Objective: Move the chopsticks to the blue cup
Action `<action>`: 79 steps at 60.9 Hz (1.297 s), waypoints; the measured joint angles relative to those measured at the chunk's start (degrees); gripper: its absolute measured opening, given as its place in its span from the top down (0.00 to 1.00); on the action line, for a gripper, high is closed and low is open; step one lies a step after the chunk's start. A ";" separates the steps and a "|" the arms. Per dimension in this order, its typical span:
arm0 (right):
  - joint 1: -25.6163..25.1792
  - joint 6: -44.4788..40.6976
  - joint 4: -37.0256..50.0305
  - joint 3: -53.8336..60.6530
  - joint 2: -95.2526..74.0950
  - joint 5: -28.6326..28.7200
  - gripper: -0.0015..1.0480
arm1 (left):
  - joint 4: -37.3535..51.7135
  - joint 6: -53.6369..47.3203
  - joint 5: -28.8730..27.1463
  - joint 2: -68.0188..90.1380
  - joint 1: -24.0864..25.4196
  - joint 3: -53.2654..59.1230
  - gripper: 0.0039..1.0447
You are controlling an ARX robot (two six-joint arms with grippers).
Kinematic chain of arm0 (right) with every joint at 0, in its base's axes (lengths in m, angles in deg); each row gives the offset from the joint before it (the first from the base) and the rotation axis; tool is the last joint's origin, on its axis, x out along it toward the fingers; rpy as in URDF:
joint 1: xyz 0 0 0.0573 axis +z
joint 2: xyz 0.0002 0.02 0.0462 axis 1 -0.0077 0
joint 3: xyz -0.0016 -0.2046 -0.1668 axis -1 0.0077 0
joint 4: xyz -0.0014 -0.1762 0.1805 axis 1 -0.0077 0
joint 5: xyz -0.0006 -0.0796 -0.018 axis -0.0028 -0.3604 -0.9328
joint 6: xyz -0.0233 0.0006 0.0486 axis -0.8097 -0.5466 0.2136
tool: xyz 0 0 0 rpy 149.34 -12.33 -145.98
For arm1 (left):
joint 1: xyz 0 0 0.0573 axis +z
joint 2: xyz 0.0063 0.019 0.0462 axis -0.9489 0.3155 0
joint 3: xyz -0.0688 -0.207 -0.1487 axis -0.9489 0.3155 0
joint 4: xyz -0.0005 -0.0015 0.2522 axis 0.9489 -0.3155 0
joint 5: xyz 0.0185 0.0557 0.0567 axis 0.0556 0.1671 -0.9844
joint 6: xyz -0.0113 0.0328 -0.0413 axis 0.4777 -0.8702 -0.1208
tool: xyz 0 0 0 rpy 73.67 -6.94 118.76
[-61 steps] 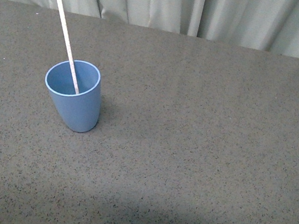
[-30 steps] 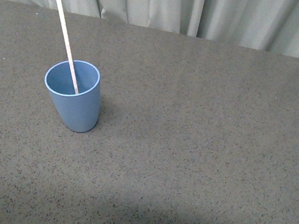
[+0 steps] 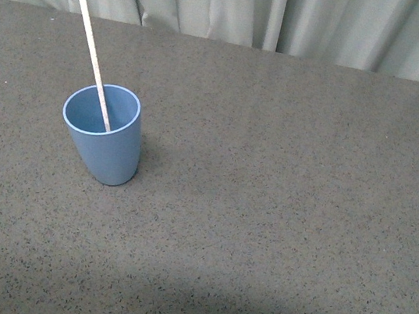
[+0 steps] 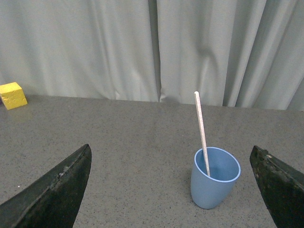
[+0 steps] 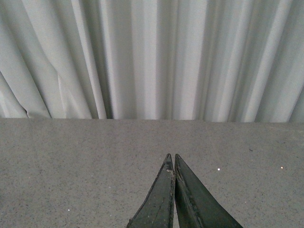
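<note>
The blue cup (image 3: pixel 102 141) stands upright on the grey table at the left of the front view. The chopstick (image 3: pixel 91 43) stands in it, leaning back and to the left, its top well above the rim. In the left wrist view the cup (image 4: pixel 213 179) and the chopstick (image 4: pixel 201 128) sit between and beyond the fingers (image 4: pixel 52 194). My left gripper (image 4: pixel 173 154) is open wide and empty, drawn back from the cup. My right gripper (image 5: pixel 172 156) is shut on nothing, over bare table. Neither arm shows in the front view.
The grey speckled table (image 3: pixel 280 215) runs back to a pale curtain (image 3: pixel 294 16) along its far edge. A yellow block (image 4: pixel 13 95) lies far off beside the curtain in the left wrist view.
</note>
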 joint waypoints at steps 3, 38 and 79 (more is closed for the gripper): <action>0.00 0.00 -0.74 0.00 0.74 0.00 0.99 | 0.00 0.00 0.00 0.00 0.00 0.00 0.06; -0.02 -0.02 -12.50 -0.04 12.13 0.15 0.99 | 0.00 0.00 0.00 -0.02 -0.02 0.00 0.06; -0.02 -0.02 -12.50 -0.04 12.13 0.15 0.09 | 0.00 0.00 0.00 -0.02 0.00 0.00 0.06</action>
